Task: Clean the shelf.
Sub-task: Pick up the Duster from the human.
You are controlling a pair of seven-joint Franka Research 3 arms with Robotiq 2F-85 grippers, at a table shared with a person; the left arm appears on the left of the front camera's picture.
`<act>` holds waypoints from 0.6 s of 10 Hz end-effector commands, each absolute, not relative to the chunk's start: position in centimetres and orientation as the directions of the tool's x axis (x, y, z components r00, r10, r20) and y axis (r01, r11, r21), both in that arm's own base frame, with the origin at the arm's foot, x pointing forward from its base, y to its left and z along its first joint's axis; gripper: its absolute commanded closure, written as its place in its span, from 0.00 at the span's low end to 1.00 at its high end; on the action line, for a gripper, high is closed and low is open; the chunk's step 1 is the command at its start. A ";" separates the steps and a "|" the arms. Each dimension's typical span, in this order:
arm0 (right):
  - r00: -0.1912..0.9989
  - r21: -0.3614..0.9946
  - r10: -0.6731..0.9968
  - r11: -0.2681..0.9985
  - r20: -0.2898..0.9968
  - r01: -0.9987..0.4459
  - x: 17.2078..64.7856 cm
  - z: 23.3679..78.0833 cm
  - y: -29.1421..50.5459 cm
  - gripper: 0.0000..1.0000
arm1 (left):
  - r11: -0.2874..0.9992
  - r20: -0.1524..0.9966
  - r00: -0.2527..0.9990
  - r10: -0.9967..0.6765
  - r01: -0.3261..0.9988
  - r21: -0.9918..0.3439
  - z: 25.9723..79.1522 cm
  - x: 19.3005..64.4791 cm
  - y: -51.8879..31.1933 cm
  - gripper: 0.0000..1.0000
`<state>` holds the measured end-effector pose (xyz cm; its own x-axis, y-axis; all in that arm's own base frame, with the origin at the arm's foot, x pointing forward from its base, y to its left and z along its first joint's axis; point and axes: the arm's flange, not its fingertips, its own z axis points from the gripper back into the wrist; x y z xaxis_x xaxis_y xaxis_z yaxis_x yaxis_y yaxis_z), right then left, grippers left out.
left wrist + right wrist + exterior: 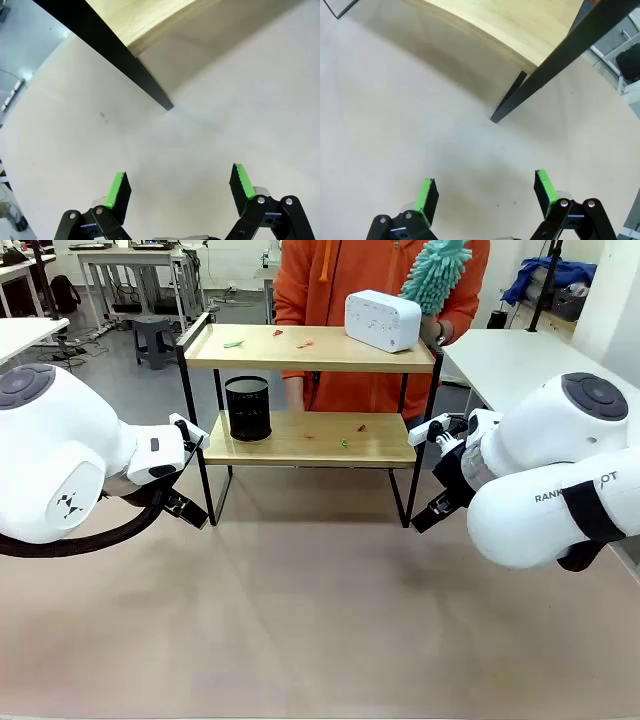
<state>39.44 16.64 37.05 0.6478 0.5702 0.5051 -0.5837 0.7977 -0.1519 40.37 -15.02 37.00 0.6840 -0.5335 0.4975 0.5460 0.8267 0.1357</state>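
Observation:
The shelf (330, 358) stands at the far middle of the table, with small red and green scraps (233, 343) on both boards. On its top board sits a white box (383, 320), on the lower one a black mesh cup (247, 408). Behind it a person in orange holds a teal duster (437, 275) over the top board. My left gripper (180, 182) hangs open and empty over the table near the shelf's left front leg (125, 55). By the right front leg (545, 75), my right gripper (485, 190) is open and empty too.
The beige tabletop (320, 620) stretches bare in front of the shelf. My two bulky white arms flank it at left (60, 460) and right (560, 480). White tables (510, 360) stand beyond, to either side of the person.

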 end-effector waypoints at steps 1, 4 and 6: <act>0.648 -0.152 0.570 0.798 0.505 -0.584 39.4 37.1 16.6 0.00 | 0.827 0.498 0.684 -0.534 0.546 0.136 37.0 40.4 -15.0 0.00; 0.648 -0.152 0.570 0.798 0.505 -0.584 39.4 37.1 16.6 0.00 | 0.827 0.498 0.684 -0.534 0.546 0.136 37.0 40.4 -15.0 0.00; 0.648 -0.152 0.570 0.798 0.505 -0.584 39.4 37.1 16.6 0.00 | 0.827 0.498 0.684 -0.534 0.546 0.136 37.0 40.4 -15.0 0.00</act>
